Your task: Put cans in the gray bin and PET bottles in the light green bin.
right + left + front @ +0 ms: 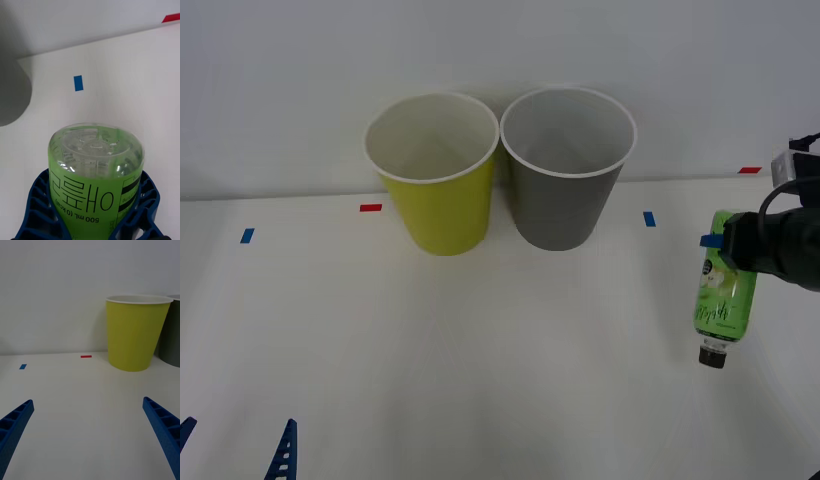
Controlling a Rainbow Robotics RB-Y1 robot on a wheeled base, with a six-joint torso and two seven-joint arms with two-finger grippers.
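Right wrist view shows right gripper [93, 221] clasping PET bottle [95, 165].

White table [480, 380] bears light green bin [442, 200], gray bin [565, 195].

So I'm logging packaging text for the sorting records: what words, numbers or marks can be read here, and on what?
"500 mL (0 kcal)": on the green label of the PET bottle held in the right claw, right wrist view.
Large black Korean characters above it on the same label: visible, not read with confidence.
White print on the label, front view: too small.
Light green bin, gray bin: no text.
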